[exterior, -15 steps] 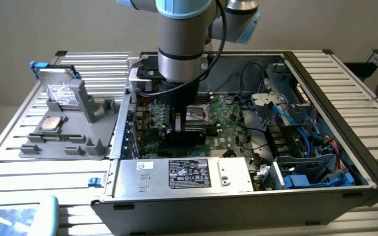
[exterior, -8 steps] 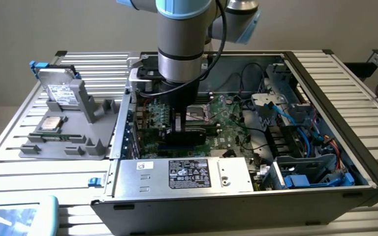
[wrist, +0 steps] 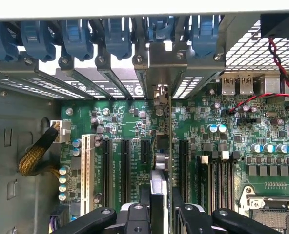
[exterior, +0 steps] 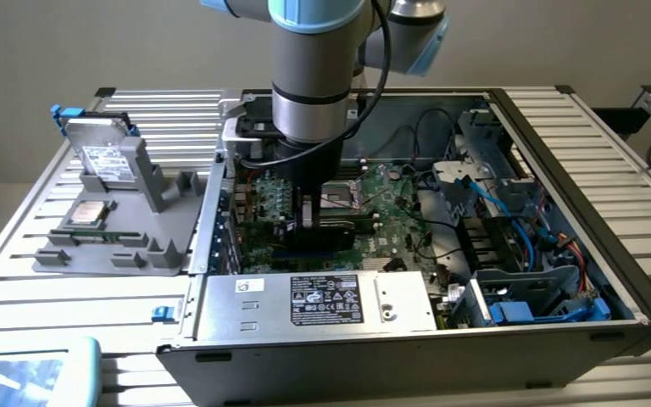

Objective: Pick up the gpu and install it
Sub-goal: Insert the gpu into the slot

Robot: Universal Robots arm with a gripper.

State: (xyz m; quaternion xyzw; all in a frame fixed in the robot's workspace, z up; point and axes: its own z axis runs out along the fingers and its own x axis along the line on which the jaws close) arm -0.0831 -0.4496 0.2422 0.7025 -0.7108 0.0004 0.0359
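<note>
The gpu [wrist: 169, 126] stands edge-on over the green motherboard [wrist: 125, 117], lined up with a black expansion slot. Its silver end bracket [wrist: 166, 61] sits against the case's rear wall, between the slot covers. My gripper [wrist: 161, 207] is shut on the card's near end, a black finger on each side. In the exterior view my gripper [exterior: 308, 212] reaches down inside the open computer case [exterior: 597, 254], with the gpu [exterior: 331, 236] showing as a dark plate below it, low over the board.
A grey holder [exterior: 162, 246] at the exterior view's left carries a silver hard drive and a CPU chip. Inside the case are the power supply [exterior: 325, 301], blue drive cages [exterior: 529, 297], loose cables [exterior: 439, 170], blue slot latches [wrist: 76, 39] and memory slots [wrist: 217, 170].
</note>
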